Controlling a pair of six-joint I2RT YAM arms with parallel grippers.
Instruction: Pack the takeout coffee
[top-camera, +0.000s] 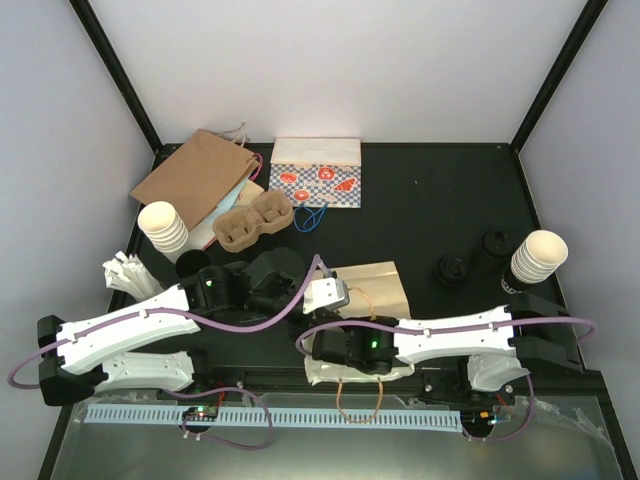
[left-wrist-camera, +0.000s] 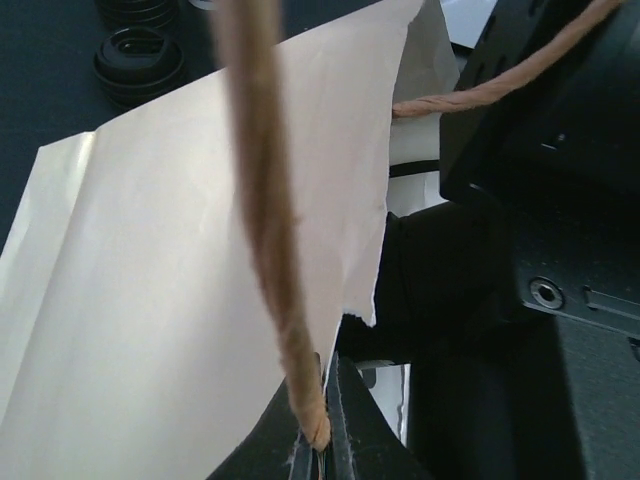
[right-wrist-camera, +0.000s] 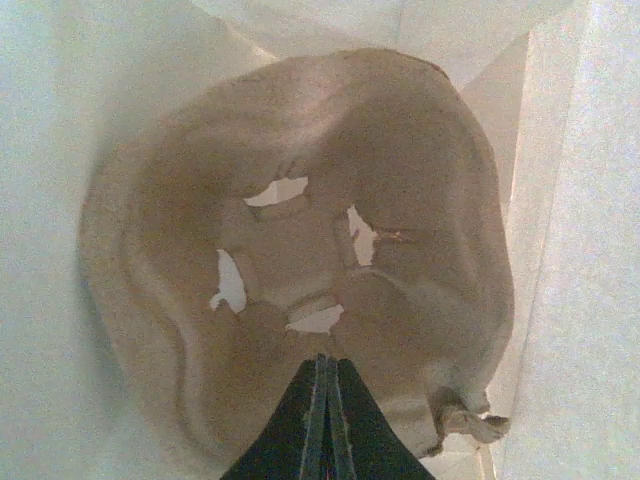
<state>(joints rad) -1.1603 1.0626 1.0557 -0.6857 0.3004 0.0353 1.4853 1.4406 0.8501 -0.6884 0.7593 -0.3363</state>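
A cream paper bag stands upright at the table's front middle, mouth up. My left gripper is shut on the bag's top rim, pinching the end of its twine handle. My right gripper is inside the bag, shut above a brown cardboard cup carrier; from above the bag hides it. A round black lid shows by the left arm; it may be the takeout coffee, but no cup body shows.
At the back left lie a brown paper bag, a patterned bag and a second cup carrier. Stacks of lidless cups stand at the left and right. Loose black lids sit right of the bag. White sachets lie at the left.
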